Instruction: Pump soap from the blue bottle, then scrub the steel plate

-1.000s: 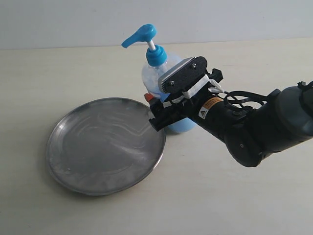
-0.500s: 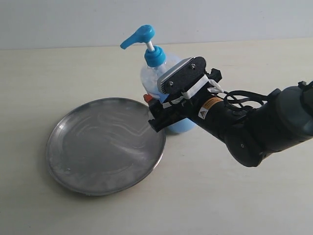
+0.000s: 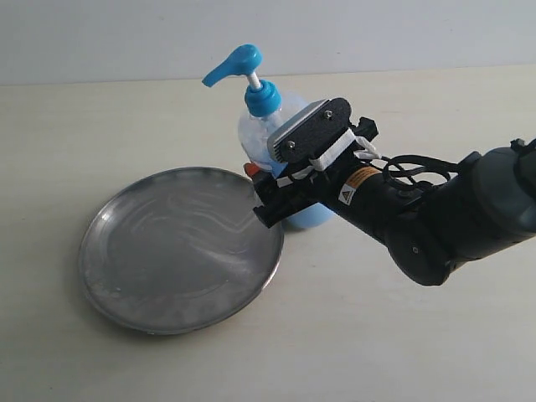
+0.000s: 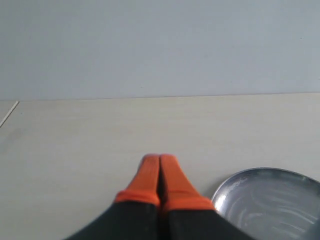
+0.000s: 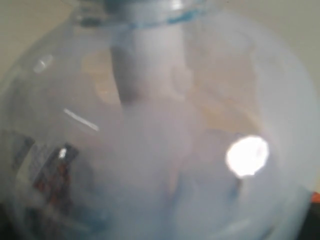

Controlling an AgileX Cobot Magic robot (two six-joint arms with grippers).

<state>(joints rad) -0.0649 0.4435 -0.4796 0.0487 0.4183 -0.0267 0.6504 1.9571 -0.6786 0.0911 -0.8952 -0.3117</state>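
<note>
The blue bottle [image 3: 254, 126] stands just behind the far right rim of the steel plate [image 3: 180, 247], leaning slightly left, its blue pump head [image 3: 233, 64] pointing left over the plate. Pale blue soap [image 3: 311, 215] shows low in the bottle. My right gripper [image 3: 261, 193] is open at the bottle's body, one orange fingertip [image 3: 251, 168] showing beside it. The right wrist view is filled by the blurred clear bottle [image 5: 150, 140]. My left gripper [image 4: 160, 160] is shut and empty above the table, with the plate's rim [image 4: 235, 180] beside it. I see no soap on the plate.
The pale table [image 3: 402, 352] stretches all round the plate and bottle, up to a light wall [image 3: 377, 33] at the back. The right arm's dark body [image 3: 452, 218] hangs over the table to the right of the bottle.
The bottle's pump head and collar have shifted a little to the left, toward the plate, with the right gripper still at the bottle. The plate has not moved.
</note>
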